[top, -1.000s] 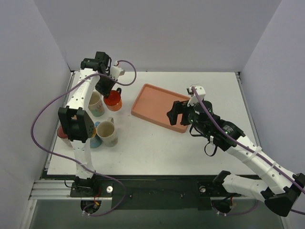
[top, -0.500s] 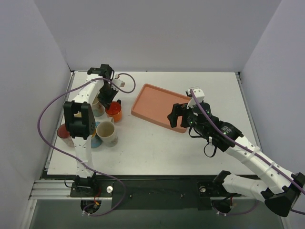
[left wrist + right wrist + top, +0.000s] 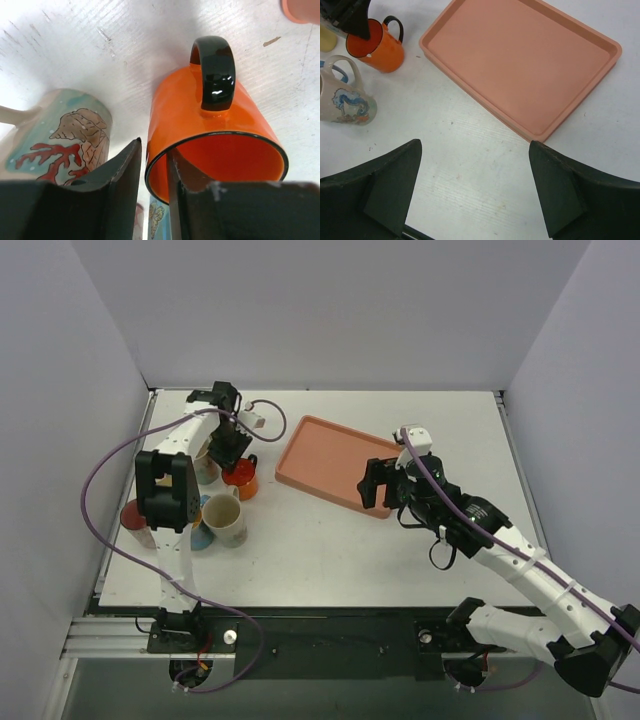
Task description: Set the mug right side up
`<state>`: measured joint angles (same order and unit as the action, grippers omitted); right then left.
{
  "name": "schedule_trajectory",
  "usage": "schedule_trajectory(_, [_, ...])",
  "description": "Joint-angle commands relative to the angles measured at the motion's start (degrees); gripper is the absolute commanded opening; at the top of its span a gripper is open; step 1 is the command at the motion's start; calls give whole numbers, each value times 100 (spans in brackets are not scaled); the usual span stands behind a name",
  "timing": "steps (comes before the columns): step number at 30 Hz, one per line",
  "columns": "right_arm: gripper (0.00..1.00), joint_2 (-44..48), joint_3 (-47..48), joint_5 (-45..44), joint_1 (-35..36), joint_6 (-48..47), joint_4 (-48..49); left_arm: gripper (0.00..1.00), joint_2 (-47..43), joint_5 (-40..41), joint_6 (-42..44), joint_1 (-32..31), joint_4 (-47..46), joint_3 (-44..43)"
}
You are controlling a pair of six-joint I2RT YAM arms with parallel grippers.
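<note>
Left wrist view: the left hand is opening around the rim of the orange mug, one finger inside and one outside. The mug stands mouth-up at the far left of the table, just beside a seashell mug. To its right lies a pink tray. Over the tray's near edge the right hand hovers, released, with its fingers wide apart.

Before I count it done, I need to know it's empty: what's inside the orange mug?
One finger of the left hand sits inside the orange mug, the other outside its wall. The visible inner wall is bare orange; the finger hides the bottom.
</note>
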<state>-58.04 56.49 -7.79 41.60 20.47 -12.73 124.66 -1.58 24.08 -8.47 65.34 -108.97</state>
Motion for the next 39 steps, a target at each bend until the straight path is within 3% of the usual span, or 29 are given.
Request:
schedule_trajectory(1, [83, 275, -77, -214, -117, -148, -221, 43, -600, -193, 124, 12, -285, -141])
schedule_trajectory(11, [84, 951, -612, -364, -995, -324, -643, 48, -2584, -1731, 317, -286, -680, 191])
schedule_trajectory(16, [84, 1505, -1095, -758, -1611, -552, -678, 48, -3596, -1881, -876, -401, -1127, 718])
schedule_trajectory(21, [84, 2112, -1780, -1312, -2121, -693, -669, 51, -5500, -1793, -2020, 91, -3101, 3159])
schedule_trajectory(24, [84, 2542, -2001, -1444, -2192, -605, -573, 73, -6871, -1188, -2205, 301, -4115, 4703])
schedule_trajectory(26, [84, 2779, -2351, -1523, -2209, -579, -371, 80, -7426, -862, -2136, 354, -4651, 5417])
schedule_trajectory(33, [84, 3299, -3100, -1734, -2227, -553, 192, 81, -8167, -546, -2030, 574, -5241, 6809])
schedule_trajectory(35, [84, 3404, -3214, -1717, -2227, -553, 262, 90, -8405, -222, -2152, 601, -5522, 7142])
schedule_trajectory(39, [84, 3484, -3451, -1831, -2227, -597, 464, 91, -8458, -53, -2284, 592, -5830, 7590])
